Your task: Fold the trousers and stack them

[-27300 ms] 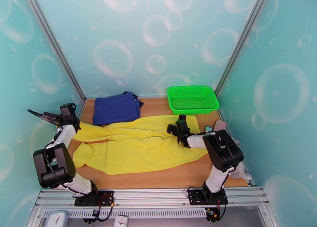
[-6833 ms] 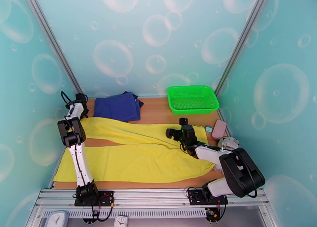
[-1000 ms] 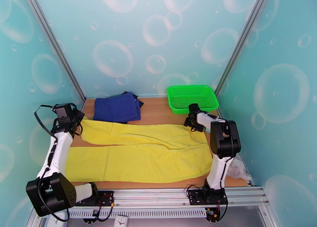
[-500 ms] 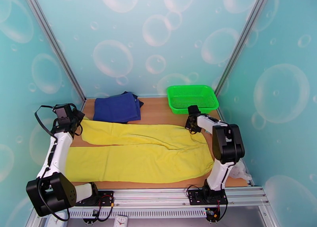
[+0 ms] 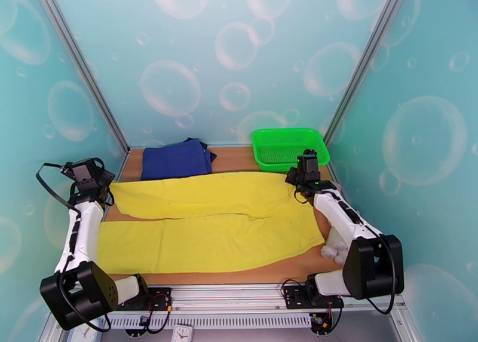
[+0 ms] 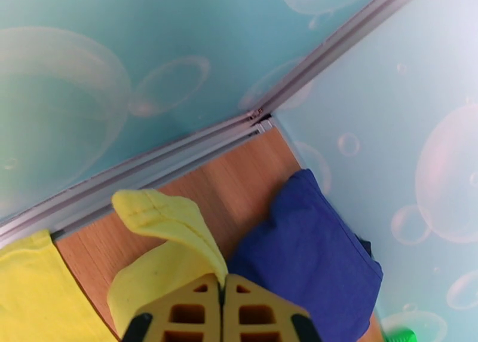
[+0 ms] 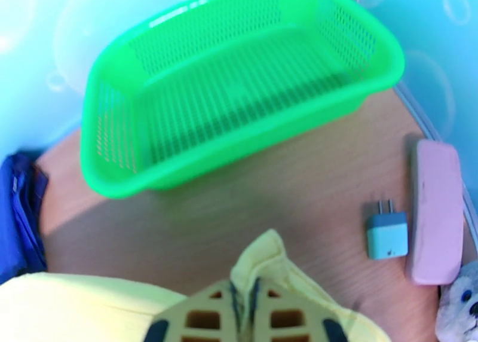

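The yellow trousers [image 5: 203, 235] lie spread across the wooden table [image 5: 239, 162], legs pointing left and waist at the right. My left gripper [image 5: 103, 186] is shut on the end of the far leg. In the left wrist view its fingers [image 6: 197, 310] pinch a curled fold of the yellow cloth [image 6: 167, 229]. My right gripper [image 5: 297, 180] is shut on the far corner of the waist. From the right wrist its fingertips [image 7: 203, 319] show clamped on a raised tuft of the trousers [image 7: 263, 259]. The far edge looks slightly lifted between the two grips.
Folded navy garments [image 5: 176, 161] lie at the back left, close to the held leg end [image 6: 305, 247]. A green basket [image 5: 287, 165] [image 7: 239, 152] stands at the back right. A pink case [image 7: 433, 208], a small plug adapter [image 7: 386, 232] and a white plush toy [image 5: 331, 247] lie along the right edge.
My right gripper has shut on the waist corner and drawn it back toward the basket, its arm stretching out low. The left gripper shifted slightly left, and the far leg now lies straighter.
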{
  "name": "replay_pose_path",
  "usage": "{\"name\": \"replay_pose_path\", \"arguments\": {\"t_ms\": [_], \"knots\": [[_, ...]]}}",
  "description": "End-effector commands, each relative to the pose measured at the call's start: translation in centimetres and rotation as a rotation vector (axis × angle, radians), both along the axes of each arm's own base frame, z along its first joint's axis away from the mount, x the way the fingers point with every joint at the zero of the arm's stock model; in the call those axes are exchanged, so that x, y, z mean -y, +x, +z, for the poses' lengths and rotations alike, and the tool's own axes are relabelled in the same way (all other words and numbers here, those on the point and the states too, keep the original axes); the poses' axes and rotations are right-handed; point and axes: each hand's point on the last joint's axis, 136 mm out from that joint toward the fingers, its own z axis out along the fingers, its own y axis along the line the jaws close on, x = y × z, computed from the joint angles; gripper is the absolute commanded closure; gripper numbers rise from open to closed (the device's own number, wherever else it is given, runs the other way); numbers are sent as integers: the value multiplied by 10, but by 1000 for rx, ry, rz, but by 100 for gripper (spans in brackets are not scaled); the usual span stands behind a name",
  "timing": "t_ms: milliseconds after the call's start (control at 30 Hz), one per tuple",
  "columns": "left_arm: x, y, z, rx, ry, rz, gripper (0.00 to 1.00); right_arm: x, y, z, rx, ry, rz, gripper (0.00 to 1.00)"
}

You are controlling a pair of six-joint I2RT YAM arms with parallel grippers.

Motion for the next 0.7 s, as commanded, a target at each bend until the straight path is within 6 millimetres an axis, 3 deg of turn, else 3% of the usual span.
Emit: {"name": "replay_pose_path", "arguments": {"t_ms": [0, 233, 367, 533, 667], "knots": [[-17, -9, 20, 44, 64, 46, 100, 11, 12, 33, 171, 23, 16, 100], [-36, -16, 9, 47, 27, 79, 100, 31, 19, 71, 356, 21, 10, 100], [-49, -22, -3, 65, -35, 108, 100, 26, 23, 87, 460, 47, 64, 100], [-55, -19, -16, 64, -91, 96, 100, 12, 14, 96, 552, 29, 150, 100], [-53, -18, -19, 61, -86, 64, 100, 11, -1, 89, 573, 33, 147, 100]]}}
